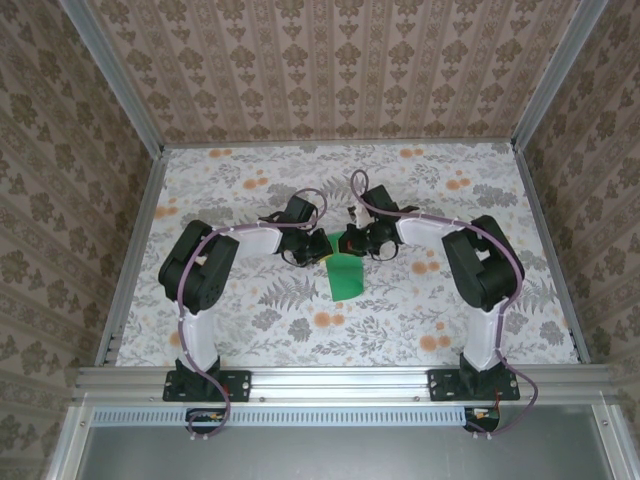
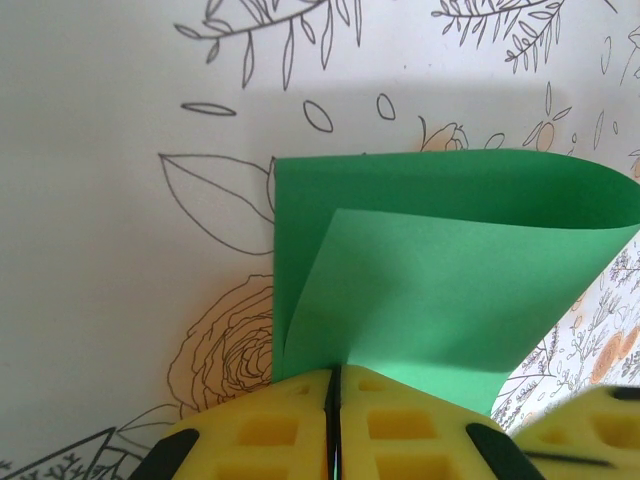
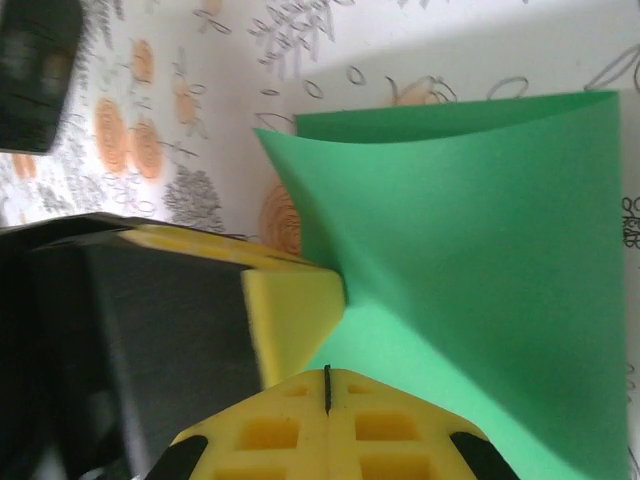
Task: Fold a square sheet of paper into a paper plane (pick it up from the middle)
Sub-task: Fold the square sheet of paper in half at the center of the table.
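Two arms bolted to the aluminium rail at the near edge of the table reached inward and met over its middle; each elbow bowed outward, apparently so that both wrists could come at one spot from opposite sides.

The left gripper was part open at the square sheet of paper, its yellow pads close together with the green edge running into the narrow gap between them; the right gripper was clamped on the sheet, jaws tight, with one yellow pad of the left gripper lying just beside it, touching or nearly so.

Seen from above, the left gripper and the right gripper were at the sheet near its far end, close together near the table's centre; the paper spread from them toward the bases. The close pairing of the grippers looked meant to hold both layers at one point while the sheet was doubled over.

From the left wrist the paper showed as two layers joined by a soft rounded bend, not a pressed crease; no dart shape had been formed, so the folding seemed at an early step. A shadow lay on the floral tablecloth beside the paper; whether the free edge rested on the cloth could not be told.

Beyond stood the patterned back wall.
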Controlling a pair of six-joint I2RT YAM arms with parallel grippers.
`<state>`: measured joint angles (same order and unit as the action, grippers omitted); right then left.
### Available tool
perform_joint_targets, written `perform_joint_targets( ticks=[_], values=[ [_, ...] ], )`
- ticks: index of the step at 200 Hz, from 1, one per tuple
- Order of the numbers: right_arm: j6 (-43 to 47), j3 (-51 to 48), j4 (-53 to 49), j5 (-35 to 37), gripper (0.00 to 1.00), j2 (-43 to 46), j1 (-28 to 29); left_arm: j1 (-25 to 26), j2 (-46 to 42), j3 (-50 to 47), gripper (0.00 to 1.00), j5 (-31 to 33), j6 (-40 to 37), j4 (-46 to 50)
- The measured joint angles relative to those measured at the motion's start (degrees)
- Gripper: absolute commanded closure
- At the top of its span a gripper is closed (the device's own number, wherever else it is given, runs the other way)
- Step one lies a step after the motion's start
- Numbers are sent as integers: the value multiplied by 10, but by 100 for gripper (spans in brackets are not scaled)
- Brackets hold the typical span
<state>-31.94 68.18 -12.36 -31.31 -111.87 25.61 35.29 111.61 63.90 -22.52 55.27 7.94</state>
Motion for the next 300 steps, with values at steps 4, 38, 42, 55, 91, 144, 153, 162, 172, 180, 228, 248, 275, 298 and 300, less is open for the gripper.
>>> perform_joint_targets(
  ticks=[4, 38, 42, 55, 91, 144, 153, 162, 172, 180, 228, 248, 275, 298, 300],
  values=[
    [0, 0, -1, 0, 100, -4, 0, 0, 0, 0, 89, 0, 0, 0],
    [0, -11, 0, 13, 100, -18, -13, 0, 0, 0, 89, 0, 0, 0],
    [0, -14, 2, 13, 100, -18, -15, 0, 0, 0, 89, 0, 0, 0],
    [0, -30, 18, 6, 100, -17, -25, 0, 0, -1, 89, 0, 0, 0],
    [0, -73, 49, 2, 100, 7, -49, 3, 0, -1, 90, 0, 0, -3],
    [-11, -88, 45, 26, 100, 39, -82, 3, 0, -2, 90, 0, 0, -4],
    [-13, -87, 45, 25, 100, 42, -81, 3, 0, -2, 90, 0, 0, -4],
    [-14, -82, 44, 25, 100, 42, -76, 3, 0, -2, 90, 0, 0, -4],
    [-14, -74, 45, 23, 100, 40, -69, 3, 0, -2, 90, 0, 0, -4],
    [-16, -63, 45, 20, 100, 37, -61, 3, 0, -2, 90, 0, 0, -4],
    [-26, -14, 50, -3, 100, -16, -38, 3, 0, -3, 90, 0, 0, -5],
    [-26, -10, 45, -2, 100, -32, -39, 3, 0, -3, 90, 0, 0, -5],
    [-28, -6, 44, 2, 100, -37, -45, 3, -1, -4, 90, 0, 0, -5],
    [-38, -6, 46, 6, 100, -37, -54, 3, -1, -6, 91, 0, 0, -7],
    [-39, -6, 46, 6, 100, -37, -55, 3, -1, -6, 91, 0, 0, -7]
  ],
)
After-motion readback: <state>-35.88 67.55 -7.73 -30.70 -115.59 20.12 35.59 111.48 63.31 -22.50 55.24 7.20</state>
